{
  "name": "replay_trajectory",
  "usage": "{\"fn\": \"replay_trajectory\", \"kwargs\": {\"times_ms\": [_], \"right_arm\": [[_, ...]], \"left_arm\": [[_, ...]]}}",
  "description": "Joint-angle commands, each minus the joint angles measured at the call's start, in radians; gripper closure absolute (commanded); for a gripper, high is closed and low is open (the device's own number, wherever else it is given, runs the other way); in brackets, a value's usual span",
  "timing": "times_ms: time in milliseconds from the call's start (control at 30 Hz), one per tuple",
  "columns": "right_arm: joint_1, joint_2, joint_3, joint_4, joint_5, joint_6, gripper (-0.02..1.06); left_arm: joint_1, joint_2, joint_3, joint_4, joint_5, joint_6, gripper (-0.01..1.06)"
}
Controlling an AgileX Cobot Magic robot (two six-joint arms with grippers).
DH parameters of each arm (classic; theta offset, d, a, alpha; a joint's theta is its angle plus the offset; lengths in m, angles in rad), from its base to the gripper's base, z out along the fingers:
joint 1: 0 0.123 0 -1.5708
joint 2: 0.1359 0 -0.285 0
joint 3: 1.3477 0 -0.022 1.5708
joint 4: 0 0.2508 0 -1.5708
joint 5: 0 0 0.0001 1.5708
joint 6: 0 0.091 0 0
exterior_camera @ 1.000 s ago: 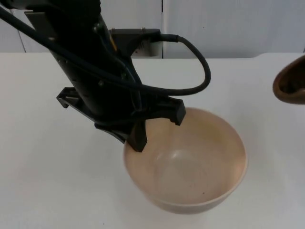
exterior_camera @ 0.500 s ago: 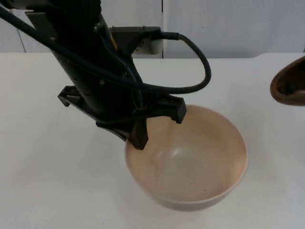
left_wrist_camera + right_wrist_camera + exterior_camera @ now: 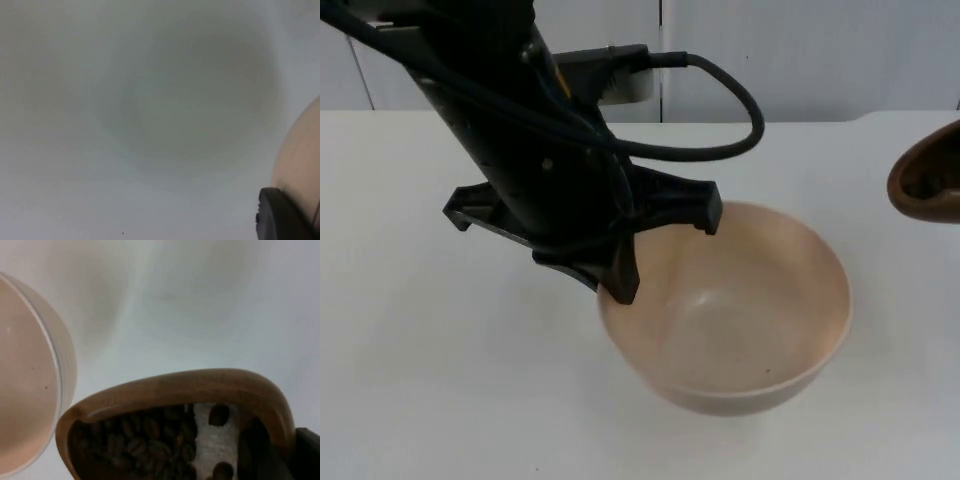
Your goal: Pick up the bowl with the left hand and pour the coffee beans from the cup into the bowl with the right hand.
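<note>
Compared with half a second back, the round pale-pink ceramic bowl has slid a bit to the right and slightly farther from the camera, and the left gripper has gone along with it; the brown wooden cup at the far right edge has barely shifted. Everything sits over the plain white table top, which runs back to the grey partition wall. The left arm reaches down from the upper left with its gripper pinching the bowl's near-left rim, one black finger dipping inside the bowl and the other out of sight beyond the wall, so it's clamped on the rim. In the right wrist view the cup is loaded with dark coffee beans and hangs just beside the bowl; the right gripper's jaws are nearly shut, clamped on the cup.
</note>
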Motion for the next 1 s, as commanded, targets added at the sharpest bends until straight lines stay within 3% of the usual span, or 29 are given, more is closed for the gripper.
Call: {"fn": "replay_trajectory", "kwargs": {"times_ms": [0, 200, 500, 967], "right_arm": [[0.040, -0.013, -0.002, -0.026, 0.000, 0.025, 1.04], [0.123, -0.013, -0.062, -0.065, 0.000, 0.067, 1.04], [0.251, 0.017, -0.219, -0.232, 0.042, 0.184, 1.04], [0.379, 0.106, -0.246, -0.371, 0.042, 0.206, 1.04]], "left_arm": [[-0.002, -0.007, 0.005, 0.053, -0.027, -0.086, 1.05], [-0.002, -0.007, 0.005, 0.098, -0.030, -0.133, 1.05], [-0.002, -0.007, 0.005, 0.100, -0.031, -0.139, 1.05], [-0.002, -0.007, 0.005, 0.100, -0.031, -0.139, 1.05]]}}
